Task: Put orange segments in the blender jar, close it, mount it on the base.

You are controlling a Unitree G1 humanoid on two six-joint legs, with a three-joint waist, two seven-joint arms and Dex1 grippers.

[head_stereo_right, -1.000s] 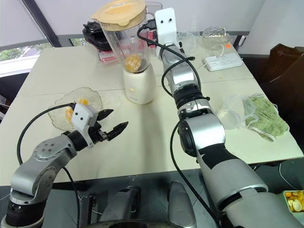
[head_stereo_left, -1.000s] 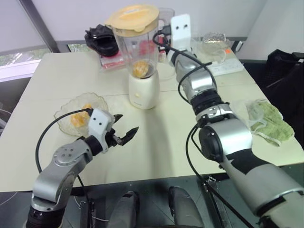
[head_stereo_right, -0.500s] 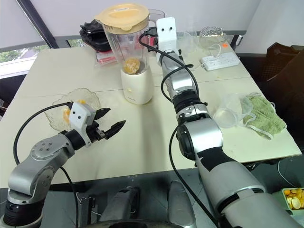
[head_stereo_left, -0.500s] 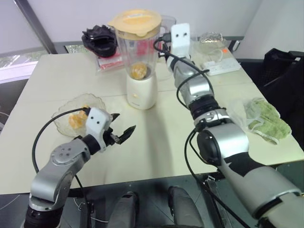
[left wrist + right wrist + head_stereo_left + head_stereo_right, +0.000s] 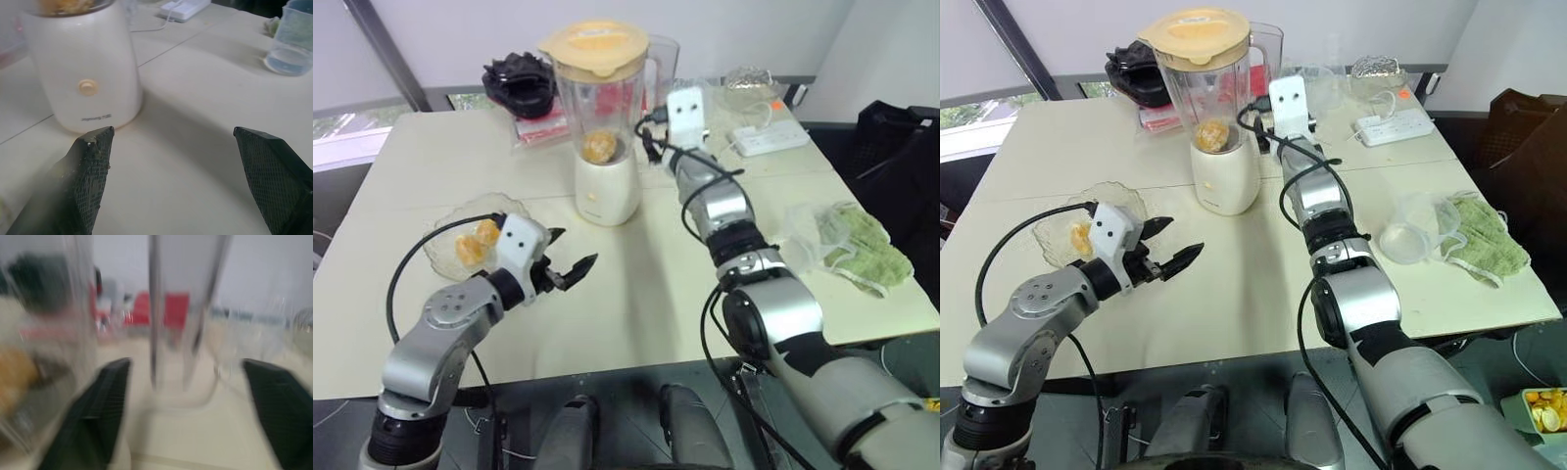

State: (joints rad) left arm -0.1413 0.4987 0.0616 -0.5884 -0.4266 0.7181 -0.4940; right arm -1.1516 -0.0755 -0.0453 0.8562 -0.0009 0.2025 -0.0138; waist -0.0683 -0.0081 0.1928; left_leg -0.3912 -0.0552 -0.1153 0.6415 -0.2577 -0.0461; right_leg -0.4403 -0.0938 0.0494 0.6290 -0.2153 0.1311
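The blender jar [image 5: 599,103] stands upright on the cream base [image 5: 605,191], with a yellow-cream lid [image 5: 592,41] on top. Orange segments [image 5: 600,147] lie at the jar's bottom. More orange segments [image 5: 475,240] sit in a shallow glass bowl [image 5: 445,262] at the left. My right gripper [image 5: 186,363] is open to the right of the jar. Its fingers [image 5: 110,396] stand to either side of the jar's clear handle [image 5: 183,308], with a gap on each side. My left gripper [image 5: 576,247] is open and holds nothing. It hovers over the table between the bowl and the base [image 5: 88,83].
A clear cup [image 5: 1410,230] and a green cloth [image 5: 1489,240] lie at the right. A white power strip [image 5: 1394,125], a cut-glass dish [image 5: 1378,70] and a black object [image 5: 517,83] on something red stand along the back edge.
My right hand has sunk beside the jar, from lid height to about mid-jar. The left arm has kept still. The whole view has shifted a little.
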